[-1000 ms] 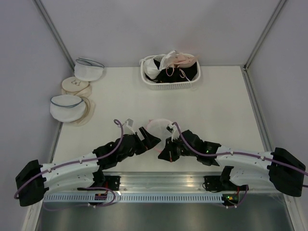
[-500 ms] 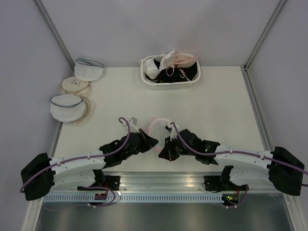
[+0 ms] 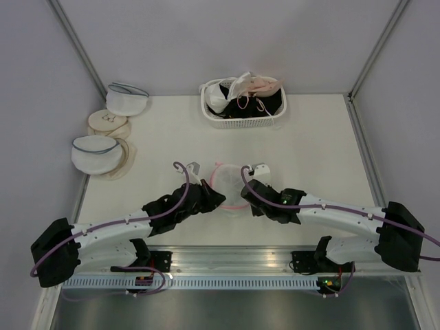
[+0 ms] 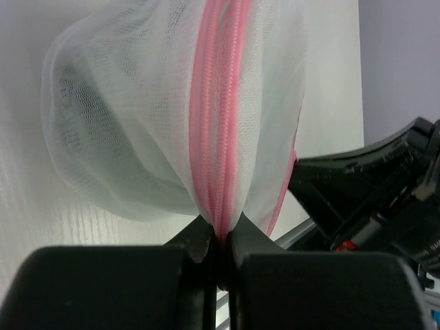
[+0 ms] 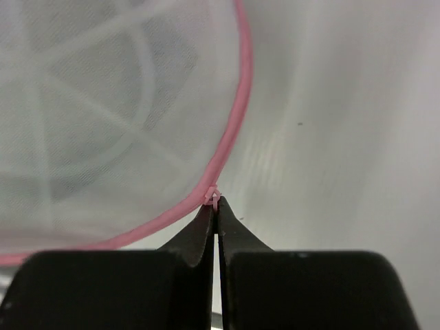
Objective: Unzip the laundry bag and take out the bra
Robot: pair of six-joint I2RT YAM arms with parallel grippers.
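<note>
The laundry bag lies between my two grippers as a round white mesh dome with pink zipper trim. In the left wrist view its pink zipper band runs straight down into my left gripper, which is shut on the bag's rim. My left gripper sits at the bag's near-left edge. My right gripper is at the bag's right rim. It is shut on the small pink zipper pull, with the mesh to its left. The bra is hidden; only a dim grey shade shows through the mesh.
A white basket of black, white and pink garments stands at the back centre. Two white mesh bags with blue-grey trim and beige round pads lie along the left wall. Walls close in the table's left, back and right.
My left gripper shut on the bag's rim. My right gripper, holding the pull, swung farther from the bases along the bag's right side.
</note>
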